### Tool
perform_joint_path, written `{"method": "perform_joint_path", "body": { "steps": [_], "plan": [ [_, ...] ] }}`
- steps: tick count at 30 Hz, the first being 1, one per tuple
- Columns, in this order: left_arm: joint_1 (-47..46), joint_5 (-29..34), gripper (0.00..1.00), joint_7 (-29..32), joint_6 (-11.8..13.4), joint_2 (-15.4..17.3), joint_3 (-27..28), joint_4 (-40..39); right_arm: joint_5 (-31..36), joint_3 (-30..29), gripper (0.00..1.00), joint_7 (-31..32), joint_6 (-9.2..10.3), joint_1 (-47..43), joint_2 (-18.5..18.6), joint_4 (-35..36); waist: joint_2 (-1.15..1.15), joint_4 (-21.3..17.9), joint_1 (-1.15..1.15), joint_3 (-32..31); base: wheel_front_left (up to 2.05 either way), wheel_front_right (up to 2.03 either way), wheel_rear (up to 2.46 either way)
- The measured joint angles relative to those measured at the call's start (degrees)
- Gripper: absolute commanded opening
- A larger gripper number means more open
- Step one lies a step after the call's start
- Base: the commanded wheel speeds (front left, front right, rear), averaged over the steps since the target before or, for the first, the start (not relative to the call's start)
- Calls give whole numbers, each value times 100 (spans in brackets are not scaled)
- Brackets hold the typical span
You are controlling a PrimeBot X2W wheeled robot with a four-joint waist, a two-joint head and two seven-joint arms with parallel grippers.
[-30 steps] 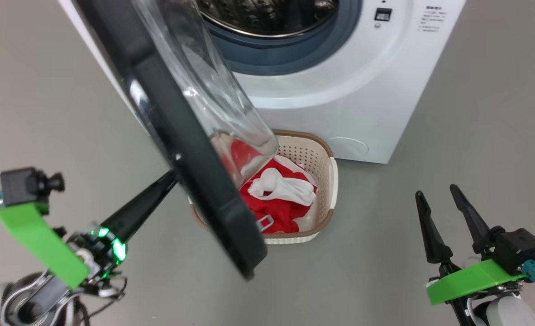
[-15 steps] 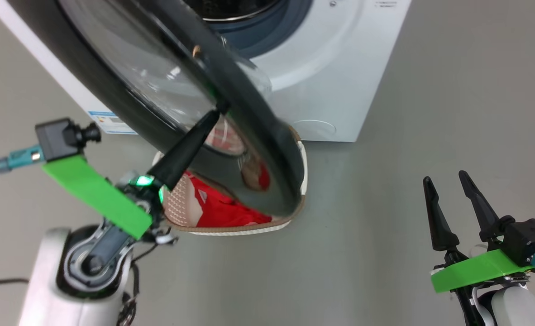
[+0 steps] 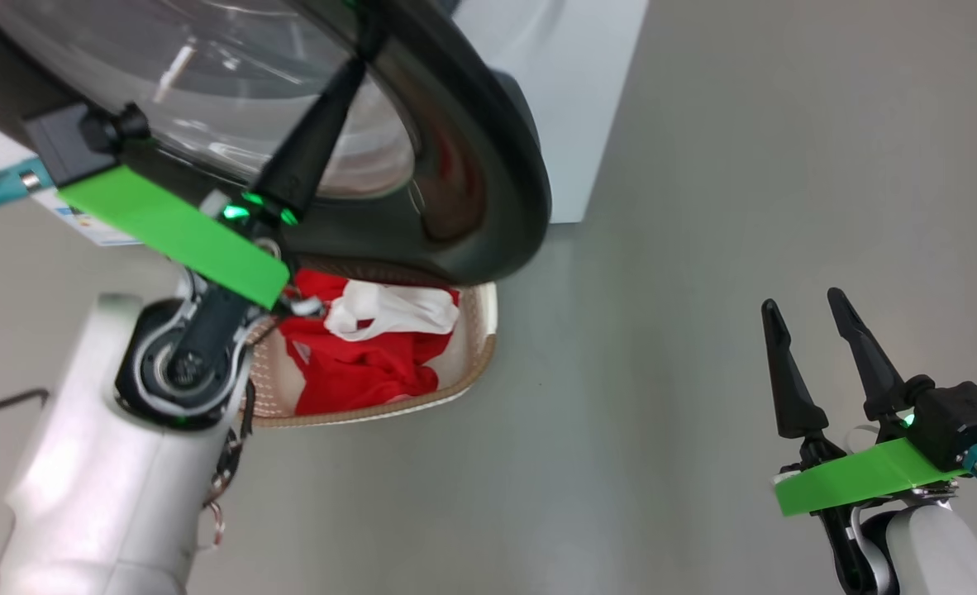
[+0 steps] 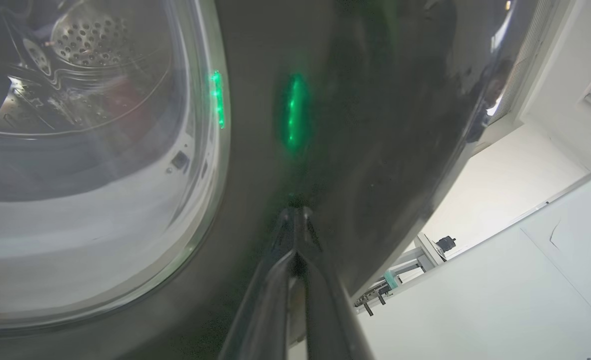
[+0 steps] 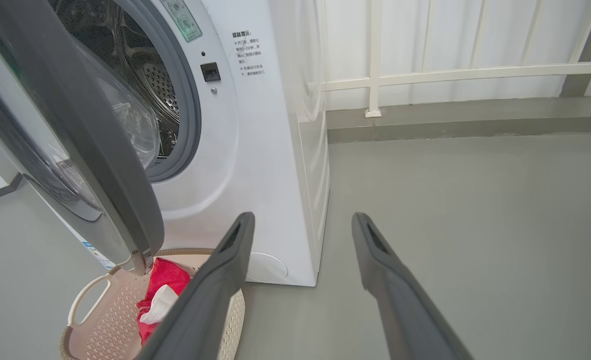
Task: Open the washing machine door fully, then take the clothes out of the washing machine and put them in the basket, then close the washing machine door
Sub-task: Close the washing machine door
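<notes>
The washing machine door (image 3: 472, 165) stands partly open, its glossy black rim hanging over the basket (image 3: 476, 364). My left gripper (image 3: 358, 58) is shut and empty, its tips pressed on the door's outer black rim (image 4: 375, 125) beside the glass window (image 4: 75, 150). Red and white clothes (image 3: 356, 364) lie in the cream basket on the floor in front of the white washing machine (image 3: 571, 99). In the right wrist view the door (image 5: 100, 150) angles out from the machine (image 5: 255, 165), above the basket (image 5: 105, 320) and clothes (image 5: 163, 277). My right gripper (image 3: 801, 299) (image 5: 303, 217) hangs open and empty, well right of the machine.
Bare grey floor (image 3: 703, 207) lies to the right of the machine. A white railing (image 5: 425, 75) runs along the back wall. The steel drum (image 5: 145, 75) shows through the opening. A dark cable (image 3: 1, 403) trails from my left arm.
The head camera has shifted. The door has swung from edge-on toward the machine, with my shut left gripper against its outer face throughout. The right gripper has stayed open but moved a little.
</notes>
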State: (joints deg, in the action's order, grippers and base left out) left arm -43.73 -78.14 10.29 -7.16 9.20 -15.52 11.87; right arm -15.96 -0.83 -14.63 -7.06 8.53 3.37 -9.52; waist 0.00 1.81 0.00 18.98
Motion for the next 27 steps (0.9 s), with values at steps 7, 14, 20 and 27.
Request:
{"method": "perform_joint_path", "body": {
  "steps": [7, 14, 20, 27],
  "plan": [
    [-555, -74, 0, -669, 0, 158, -358, 590, 0, 22, 100, 0, 0, 19, -30, 12, 0, -312, 0, 111, 0, 0, 0],
    [-906, -230, 0, -1046, 0, 302, -703, 1007, -21, 26, 100, 0, 0, 19, -40, 12, 0, -472, 0, 127, 0, 0, 0],
    [-826, -292, 0, -1363, 0, 530, -1063, 1005, -21, -18, 100, 0, 0, 14, -43, 5, 0, -386, 0, 25, 0, 0, 0],
    [-72, -464, 0, -1904, 0, 817, -1414, 957, -19, -47, 100, 0, 0, -51, -46, -52, 0, -255, 0, -188, 0, 0, 0]
  ]
}}
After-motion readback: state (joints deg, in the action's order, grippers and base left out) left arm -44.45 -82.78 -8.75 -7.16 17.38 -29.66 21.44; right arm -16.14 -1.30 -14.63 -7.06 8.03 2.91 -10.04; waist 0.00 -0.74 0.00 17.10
